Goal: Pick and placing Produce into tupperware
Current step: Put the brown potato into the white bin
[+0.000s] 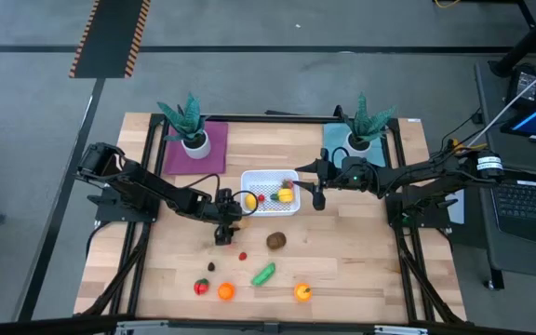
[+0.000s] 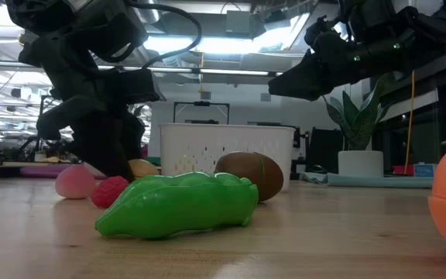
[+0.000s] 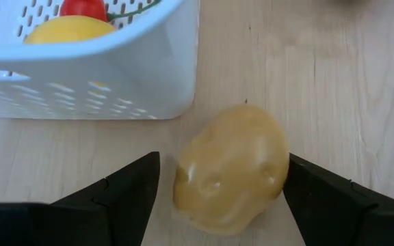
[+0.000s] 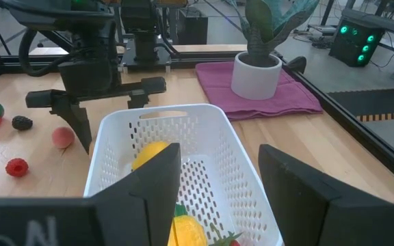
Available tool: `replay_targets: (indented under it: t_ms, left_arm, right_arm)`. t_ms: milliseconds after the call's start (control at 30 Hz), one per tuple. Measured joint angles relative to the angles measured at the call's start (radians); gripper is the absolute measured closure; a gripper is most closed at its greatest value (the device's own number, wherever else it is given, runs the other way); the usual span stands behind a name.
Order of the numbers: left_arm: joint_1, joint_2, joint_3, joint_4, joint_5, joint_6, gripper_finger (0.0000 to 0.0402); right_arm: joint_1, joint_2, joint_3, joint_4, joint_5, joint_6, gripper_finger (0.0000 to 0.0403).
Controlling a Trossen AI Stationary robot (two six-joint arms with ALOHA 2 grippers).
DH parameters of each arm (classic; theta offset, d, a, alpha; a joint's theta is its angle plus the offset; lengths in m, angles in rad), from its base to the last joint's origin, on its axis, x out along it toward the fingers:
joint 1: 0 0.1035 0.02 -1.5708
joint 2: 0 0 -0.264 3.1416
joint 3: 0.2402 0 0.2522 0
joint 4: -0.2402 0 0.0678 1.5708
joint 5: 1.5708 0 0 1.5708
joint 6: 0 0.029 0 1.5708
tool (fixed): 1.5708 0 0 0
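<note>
Left claw (image 3: 221,198) stands apart around a tan potato (image 3: 230,167) at the white basket's (image 3: 149,82) 7 o'clock corner; right claw (image 4: 217,184) hovers apart above it.

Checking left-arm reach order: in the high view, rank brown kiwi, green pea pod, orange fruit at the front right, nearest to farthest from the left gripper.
From left gripper:
1. Brown kiwi, just right.
2. Green pea pod, toward the front.
3. Orange fruit, front right.

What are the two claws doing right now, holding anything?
Left gripper: open, fingers either side of the tan potato on the table, not clamped.
Right gripper: open, empty, above the white tupperware.
</note>
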Motion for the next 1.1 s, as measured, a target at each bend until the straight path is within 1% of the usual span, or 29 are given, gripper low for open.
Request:
replay_targets:
  t_ms: [167, 567, 667, 1100]
  left_arm:
    - [0.002, 0.000, 0.000, 0.000, 0.000, -0.004, 0.0120]
    - [0.002, 0.000, 0.000, 0.027, 0.006, -0.040, 0.0180]
    - [0.002, 0.000, 0.000, 0.024, 0.006, -0.077, 0.0192]
    - [0.002, 0.000, 0.001, 0.009, 0.006, -0.090, 0.0197]
  right_arm:
    - [0.000, 0.000, 0.000, 0.000, 0.000, 0.000, 0.0203]
    - [0.000, 0.000, 0.000, 0.000, 0.000, 0.000, 0.0203]
    - [0.000, 0.000, 0.000, 0.000, 0.000, 0.000, 0.0203]
    - [0.000, 0.000, 0.000, -0.003, 0.000, 0.001, 0.0203]
